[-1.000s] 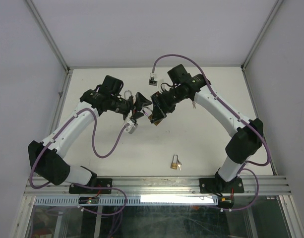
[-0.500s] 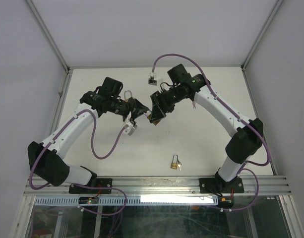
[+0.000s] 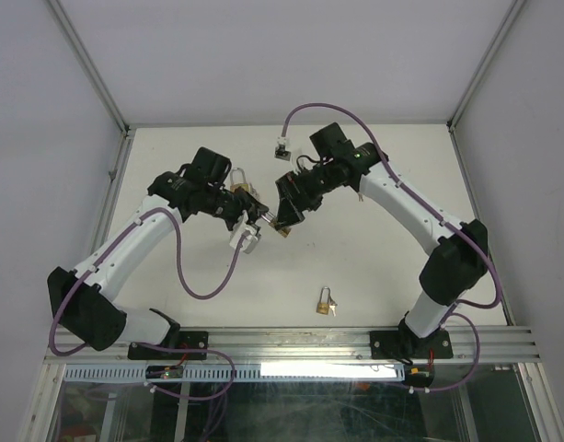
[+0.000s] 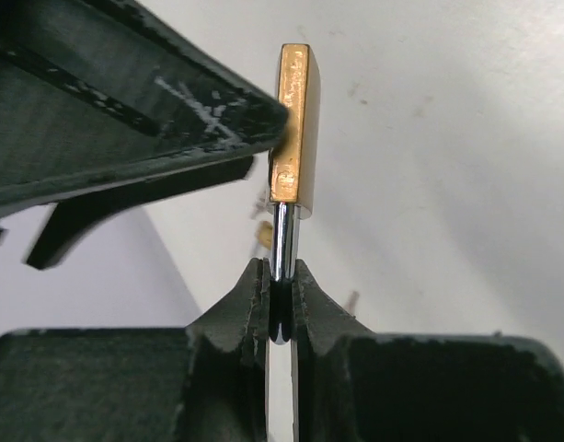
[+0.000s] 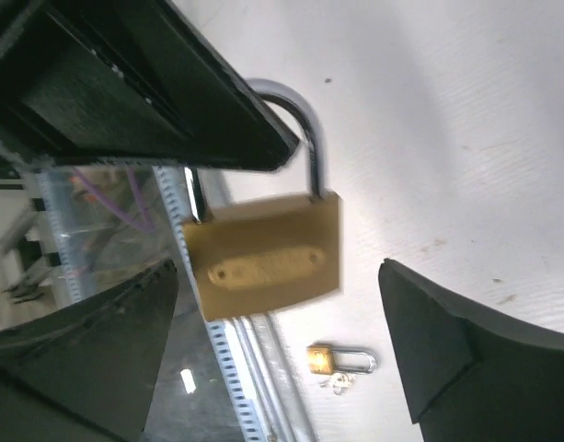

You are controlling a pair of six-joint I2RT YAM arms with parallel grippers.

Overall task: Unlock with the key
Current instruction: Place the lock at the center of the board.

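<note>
**Q:** What closes in on the brass padlock (image 3: 246, 191)?
**A:** The left gripper (image 4: 280, 285) is clamped on its shackle. The right gripper (image 5: 277, 272), jaws wide, stands just beside its body.
**Q:** Where is there free passage?
**A:** Toward the arm bases lies bare table (image 3: 383, 262), broken only by a small padlock (image 3: 326, 299) with keys (image 3: 331, 311).

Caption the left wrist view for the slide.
Left gripper clamped on the shackle of the brass padlock, white table behind.

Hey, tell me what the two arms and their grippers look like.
The left arm and right arm have white links, bulky black joints and black bases. A purple cable loops loosely along each and ends in a small white plug. Both grippers are black: the left gripper has ridged inner faces, and the right gripper has broad, wedge-shaped fingers.
</note>
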